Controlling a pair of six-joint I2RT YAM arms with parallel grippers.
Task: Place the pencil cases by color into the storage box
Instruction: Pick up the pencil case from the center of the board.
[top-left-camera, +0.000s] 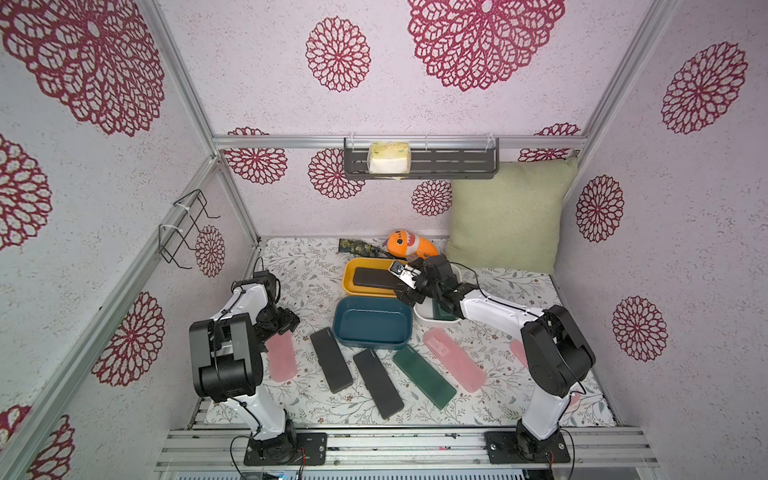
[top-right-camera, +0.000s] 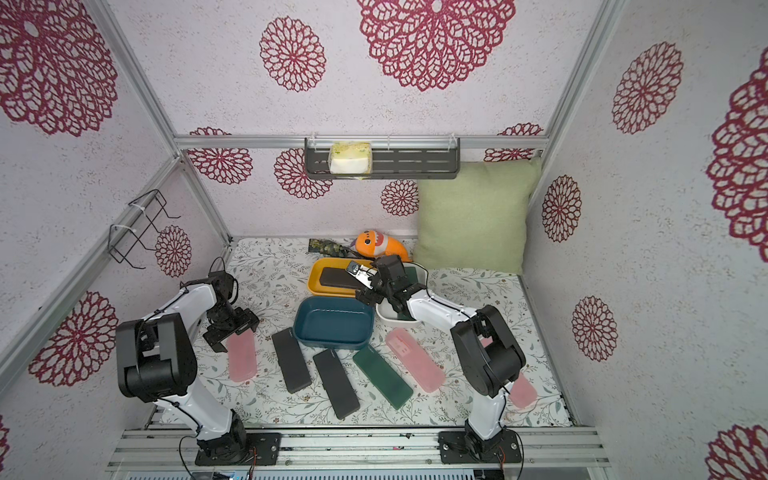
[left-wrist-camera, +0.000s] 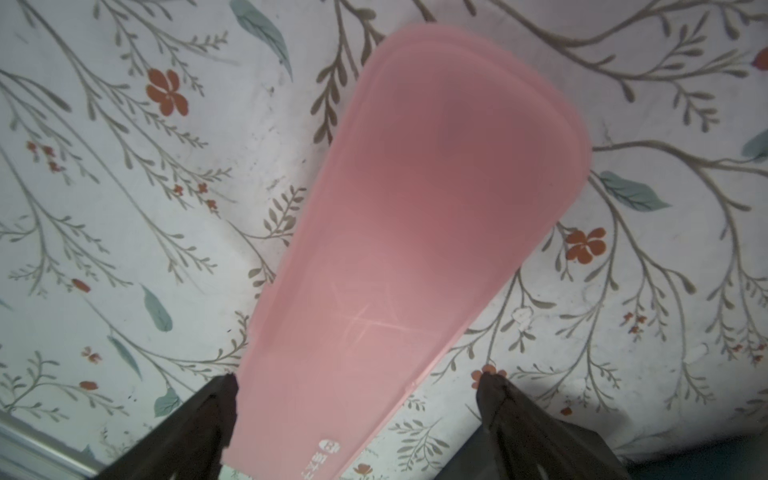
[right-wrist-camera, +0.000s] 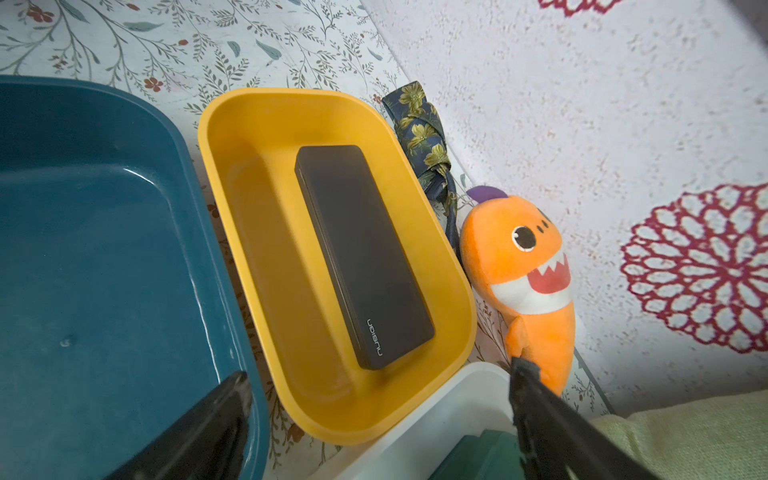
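Sorting looks part done: one black case (right-wrist-camera: 361, 249) lies flat in the yellow tub (right-wrist-camera: 286, 92), a green case (right-wrist-camera: 478, 453) sits in the white tub (right-wrist-camera: 436, 399), and the blue tub (right-wrist-camera: 104, 249) is bare, likely meant for pink. The right gripper (right-wrist-camera: 380, 372) hangs spread and empty above where those two tubs meet. The left gripper (left-wrist-camera: 359, 378), jaws wide, flanks the pink case (left-wrist-camera: 415, 208) on the table, apparently lined up to close across its narrow width.

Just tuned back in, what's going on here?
The left end effector, open, straddles a flat pale pink pencil case lying on the floral cloth. The right end effector, open and empty, hovers over the yellow plastic tub holding one matte black pencil case. A dark green case shows in the white tub.
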